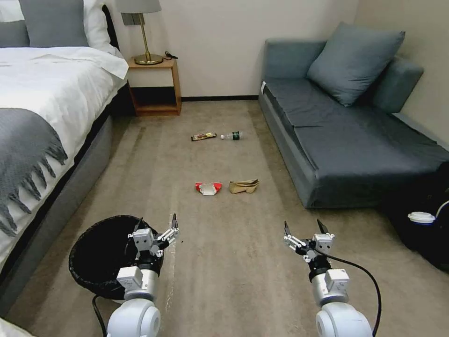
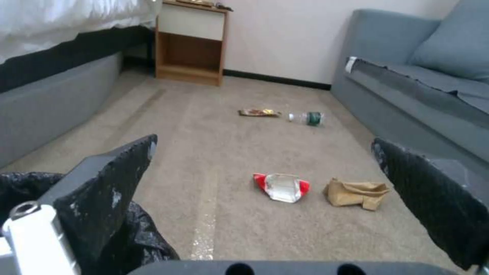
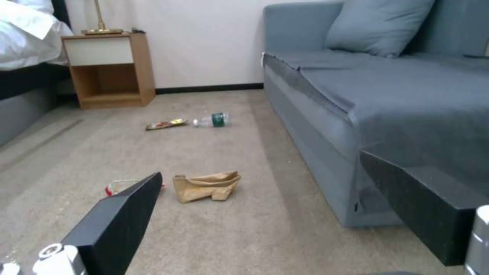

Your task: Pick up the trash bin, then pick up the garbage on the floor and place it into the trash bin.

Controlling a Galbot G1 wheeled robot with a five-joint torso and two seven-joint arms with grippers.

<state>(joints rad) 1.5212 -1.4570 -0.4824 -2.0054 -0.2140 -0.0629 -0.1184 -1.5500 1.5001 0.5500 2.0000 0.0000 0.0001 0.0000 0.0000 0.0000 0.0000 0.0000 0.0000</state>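
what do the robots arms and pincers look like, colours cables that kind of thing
Both arms are glossy white with rounded joints and silver-grey wrist blocks. The left pincer and right pincer each have a white-and-grey metal body ending in two slim black pointed fingers, whose inner faces look flat and matte black in the wrist views. A black cable loops from each wrist down along the forearm.

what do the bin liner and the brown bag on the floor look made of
Trash bin liner: thin black plastic film, judging by its glossy crinkles. Brown bag: likely kraft paper, matte, holding stiff creases where it is crumpled.
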